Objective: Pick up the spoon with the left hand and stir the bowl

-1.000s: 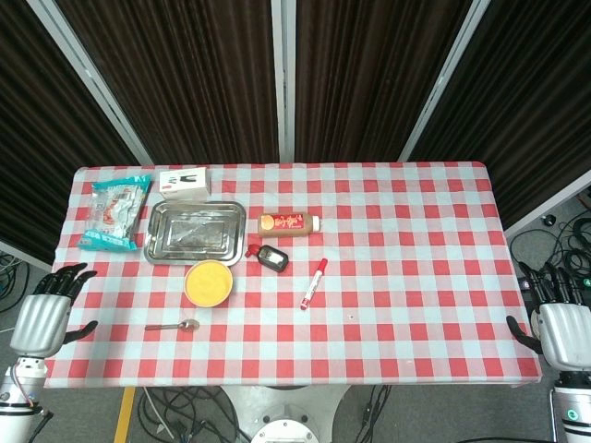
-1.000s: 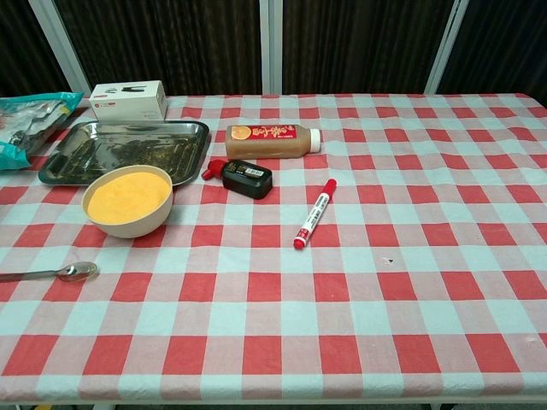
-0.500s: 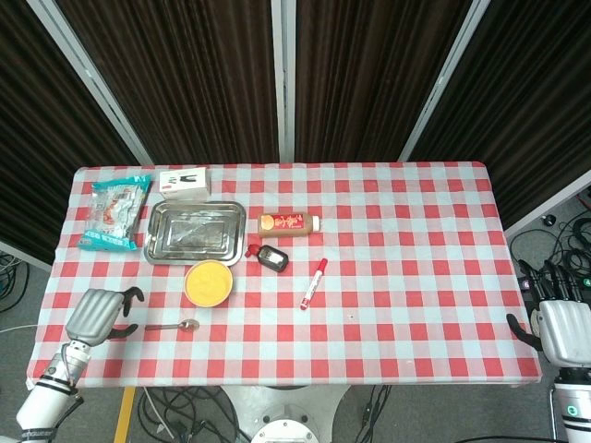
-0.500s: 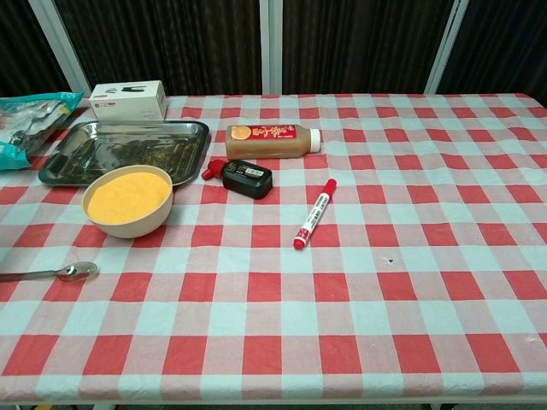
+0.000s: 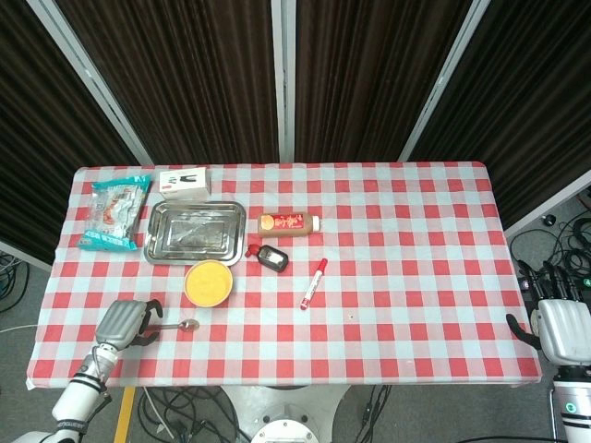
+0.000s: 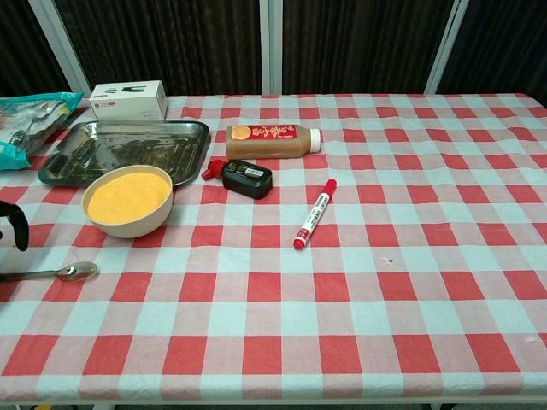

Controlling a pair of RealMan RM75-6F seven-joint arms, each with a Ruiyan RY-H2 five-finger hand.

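A worktop (image 6: pixel 359 342) with a red and white checked cloth holds many things. A spoon (image 6: pixel 60 273) lies flat near the left edge. Dark fingers (image 6: pixel 12 224) peek in at that edge, just above the spoon handle. A bowl (image 6: pixel 128 202) full of yellow stuff sits in front of a shiny metal tray (image 6: pixel 60 162). A brown bottle (image 6: pixel 272 140) lies on its side. Near it are a small black thing (image 6: pixel 246 178) and a red marker (image 6: pixel 314 213). A white box (image 6: pixel 128 100) and a blue bag (image 6: pixel 30 120) sit at the back left.

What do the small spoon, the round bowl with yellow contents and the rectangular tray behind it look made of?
Small spoon: likely polished metal; silvery, with a bright glint on its head.
Round bowl: cream outer wall with a smooth, matte look, perhaps ceramic or plastic; the look leaves it open.
Rectangular tray: probably stainless steel; grey, mirror-like base and a shiny raised rim.
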